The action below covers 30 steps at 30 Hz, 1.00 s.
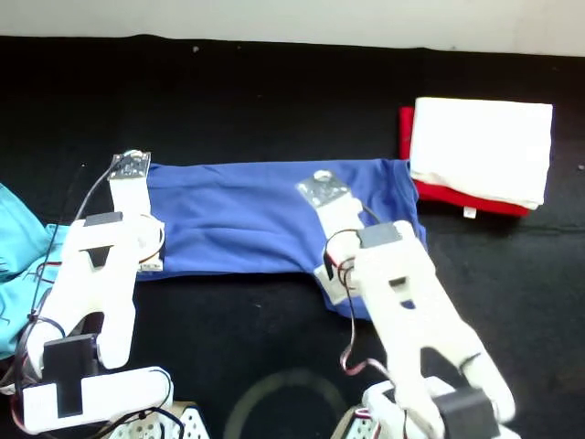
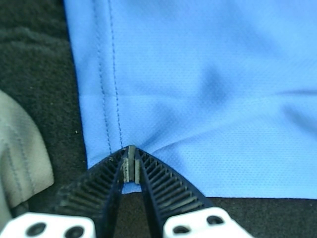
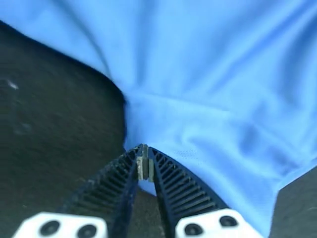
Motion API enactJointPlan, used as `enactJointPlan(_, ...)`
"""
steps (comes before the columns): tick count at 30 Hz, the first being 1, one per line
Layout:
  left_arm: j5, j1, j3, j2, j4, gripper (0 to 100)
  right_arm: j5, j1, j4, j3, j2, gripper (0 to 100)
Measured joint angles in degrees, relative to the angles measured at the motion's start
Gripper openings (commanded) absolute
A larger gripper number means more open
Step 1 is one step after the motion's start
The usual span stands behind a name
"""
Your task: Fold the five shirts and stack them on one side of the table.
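The blue shirt point(image 1: 247, 215) is laid lengthwise across the black table point(image 1: 274, 91). Its near edge is pinched by the left gripper point(image 2: 130, 166) at one end and by the right gripper point(image 3: 143, 166) towards the other. A folded white shirt point(image 1: 480, 146) is stacked on a red shirt point(image 1: 437, 195) just beside it

black table cover point(image 1: 256, 101), white wall point(image 1: 274, 16) behind

My ribbed jaws are black. A plain blue shirt point(image 1: 247, 215), white shirt point(image 1: 480, 146), red shirt point(image 1: 457, 197); the counter point(image 1: 274, 91) black.
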Motion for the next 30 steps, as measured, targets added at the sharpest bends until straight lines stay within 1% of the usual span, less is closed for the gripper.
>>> enactJointPlan(3, 0.00, 0.00, 0.00, 0.00, 0.00, 1, 0.00, 0.35, -0.70, 0.00, -3.25, 0.7)
enactJointPlan(6, 0.00, 0.00, 0.00, 0.00, 0.00, 1, 1.05, 4.75, -0.88, 0.09, -3.78, 0.7)
enactJointPlan(12, 0.00, 0.00, 0.00, 0.00, 0.00, 1, 11.87, 17.49, -0.97, 0.18, -3.16, 0.7)
enactJointPlan(15, 0.00, 0.00, 0.00, 0.00, 0.00, 1, 15.21, 21.71, 0.18, 0.18, 0.26, 0.7)
enactJointPlan(20, 0.00, 0.00, 0.00, 0.00, 0.00, 1, 17.23, 22.77, 1.76, 0.18, 7.03, 0.7)
enactJointPlan(24, 0.00, 0.00, 0.00, 0.00, 0.00, 1, 17.32, 22.68, 2.29, 0.18, 7.82, 0.7)
enactJointPlan(27, 0.00, 0.00, 0.00, 0.00, 0.00, 1, 17.32, 21.54, 5.10, 0.18, 4.48, 0.7)
enactJointPlan(30, 0.00, 0.00, 0.00, 0.00, 0.00, 1, 17.32, 21.36, 3.96, -0.70, -1.23, 0.7)
